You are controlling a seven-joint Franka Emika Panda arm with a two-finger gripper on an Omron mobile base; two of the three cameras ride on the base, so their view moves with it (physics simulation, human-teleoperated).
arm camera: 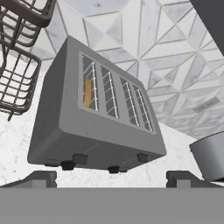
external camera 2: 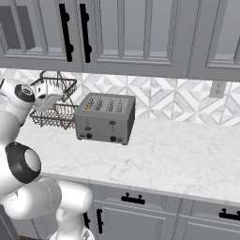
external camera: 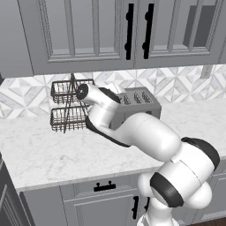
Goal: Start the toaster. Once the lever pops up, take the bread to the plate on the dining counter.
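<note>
The pincer [arm camera: 111, 179] is spread wide, near the toaster [arm camera: 94, 116]; it may miss the left lever [arm camera: 80, 159], leaving the bread [arm camera: 87, 92] unheated.

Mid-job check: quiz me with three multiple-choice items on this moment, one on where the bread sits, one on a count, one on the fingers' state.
1. Where is the bread?
A. in the toaster's slot nearest the wire basket rack
B. on the worktop
C. in the rack

2. How many slots has the toaster?
A. two
B. four
C. six

3. How do the fingers stand?
A. shut on the bread
B. open, holding nothing
C. clamped on a lever

Key: A, tan shows in that end slot; B, four slots on top; B, the tips stand wide apart before the toaster.
</note>
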